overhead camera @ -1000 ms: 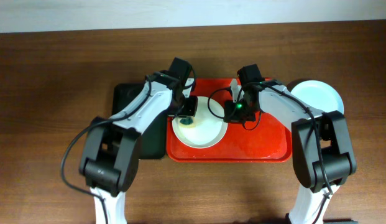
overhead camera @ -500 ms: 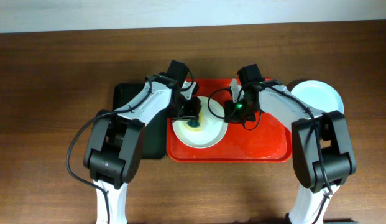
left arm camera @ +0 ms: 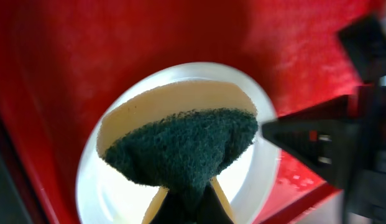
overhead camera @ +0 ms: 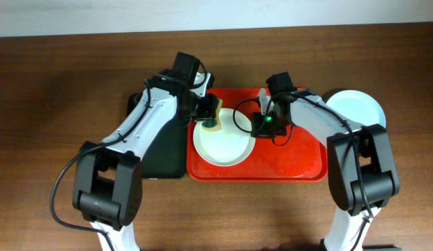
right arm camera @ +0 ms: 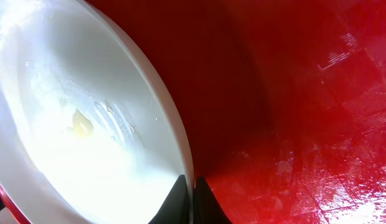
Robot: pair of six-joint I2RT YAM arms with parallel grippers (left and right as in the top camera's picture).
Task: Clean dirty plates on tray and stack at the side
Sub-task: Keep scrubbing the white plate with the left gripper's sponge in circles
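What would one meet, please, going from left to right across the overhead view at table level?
Black tray → red tray → pale plate on the table. The white plate lies on the red tray, so it has no separate place.

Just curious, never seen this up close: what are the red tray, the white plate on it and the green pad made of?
The red tray looks like glossy plastic: bright highlights, fine scuffs. The white plate is smooth and shiny, ceramic or melamine, unclear which. The green pad looks like fuzzy scouring fibre on a tan sponge layer.
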